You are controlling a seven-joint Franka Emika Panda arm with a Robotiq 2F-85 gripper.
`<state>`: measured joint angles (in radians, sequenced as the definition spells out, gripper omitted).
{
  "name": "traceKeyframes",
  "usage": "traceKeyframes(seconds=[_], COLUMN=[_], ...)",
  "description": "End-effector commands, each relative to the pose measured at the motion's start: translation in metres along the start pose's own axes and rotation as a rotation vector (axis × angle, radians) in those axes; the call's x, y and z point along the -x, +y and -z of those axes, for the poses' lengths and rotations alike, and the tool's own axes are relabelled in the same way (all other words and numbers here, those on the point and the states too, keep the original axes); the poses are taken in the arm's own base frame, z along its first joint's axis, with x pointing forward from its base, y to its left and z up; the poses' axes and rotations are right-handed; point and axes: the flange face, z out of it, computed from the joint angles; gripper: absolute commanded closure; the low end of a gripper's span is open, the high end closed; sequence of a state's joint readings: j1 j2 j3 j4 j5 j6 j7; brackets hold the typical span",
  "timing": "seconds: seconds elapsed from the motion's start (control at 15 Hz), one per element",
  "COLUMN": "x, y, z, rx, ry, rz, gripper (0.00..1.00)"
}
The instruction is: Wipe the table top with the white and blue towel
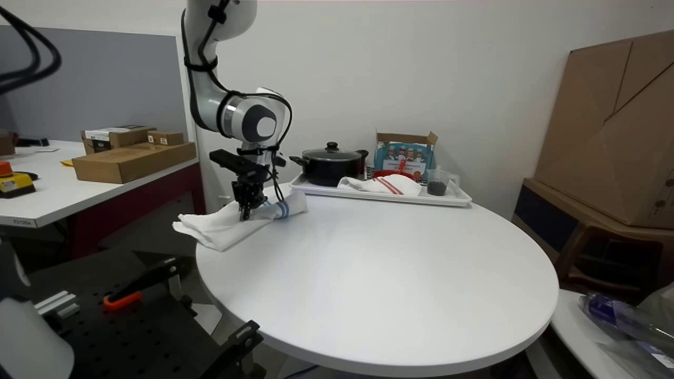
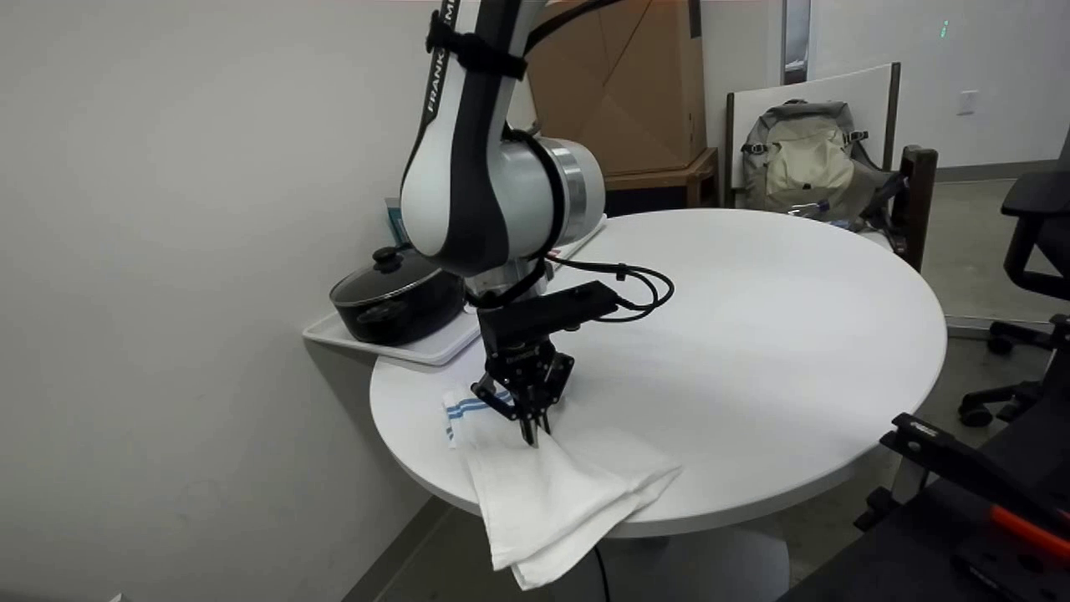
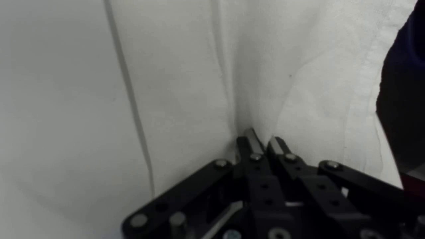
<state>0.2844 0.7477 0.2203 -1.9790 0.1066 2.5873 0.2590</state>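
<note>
Near one end of the white tray (image 1: 382, 197), the white and blue towel (image 2: 560, 502) lies partly on the round white tabletop (image 1: 400, 284), its blue stripes on the part closer to the tray. Its plain white part reaches away from the tray and hangs past the tabletop's edge, as both exterior views show. Above the towel, near that same end of the tray, the robot arm (image 2: 522, 196) points the end effector (image 2: 538, 431) downward. Its fingers (image 3: 246, 148) are drawn nearly together, with a ridge of the towel pinched between them; in the wrist view the fold runs into the narrow gap.

On the tray itself, at the end nearer the towel, stands a lidded black pot (image 1: 329, 171). Farther along the tray lies a white cloth with red stripes (image 1: 376, 186), and at the opposite end stands a clear jug (image 1: 437, 185) with dark contents. At the back of the tray rises a cardboard box (image 1: 405, 138).
</note>
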Motion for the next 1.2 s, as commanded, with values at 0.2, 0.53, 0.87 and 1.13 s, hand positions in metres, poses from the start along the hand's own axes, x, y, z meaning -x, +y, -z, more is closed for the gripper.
traceKeyframes(seconds=[0.2, 0.53, 0.87, 1.13], x=[0.075, 0.085, 0.029, -0.020], y=[-0.017, -0.014, 0.034, 0.107], z=[-0.006, -0.010, -0.006, -0.004], rx=[-0.053, -0.061, -0.061, -0.024], ry=[0.008, -0.022, -0.037, -0.050], rz=[0.176, 0.209, 0.056, -0.078], gripper=[0.99, 0.99, 0.99, 0.99])
